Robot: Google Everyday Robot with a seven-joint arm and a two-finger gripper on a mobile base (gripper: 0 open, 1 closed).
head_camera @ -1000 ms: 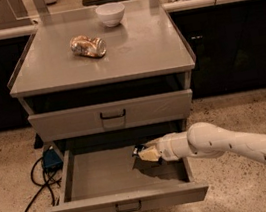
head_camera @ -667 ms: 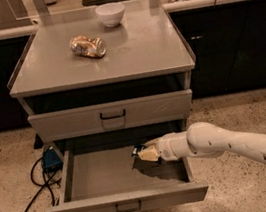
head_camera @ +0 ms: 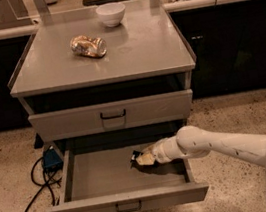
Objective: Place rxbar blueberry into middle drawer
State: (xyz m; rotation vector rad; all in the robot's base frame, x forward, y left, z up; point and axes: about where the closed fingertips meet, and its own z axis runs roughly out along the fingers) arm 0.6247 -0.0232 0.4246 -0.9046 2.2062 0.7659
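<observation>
1. The white, smooth-shelled robot arm (head_camera: 220, 144) reached in from the right, stretched nearly level and angled leftward, over the wide shallow grey metal drawer (head_camera: 126, 203).
2. That drawer stood pulled out beneath a closed grey drawer (head_camera: 75, 122) with a dark wire handle.
3. The tan-tipped gripper (head_camera: 143, 158) hung above the flat tray floor, right of centre, its fingers pinching the small dark navy-wrapped snack bar (head_camera: 134, 156).
4. The bar jutted leftward from the tip, inside the drawer's outline.
5. On the matte grey cabinet top (head_camera: 153, 44) lay a shiny, crumpled tan-and-silver can (head_camera: 88, 46), and behind it stood a round white bowl (head_camera: 111, 14).
6. Black cables (head_camera: 34, 195) curled over the speckled floor.
</observation>
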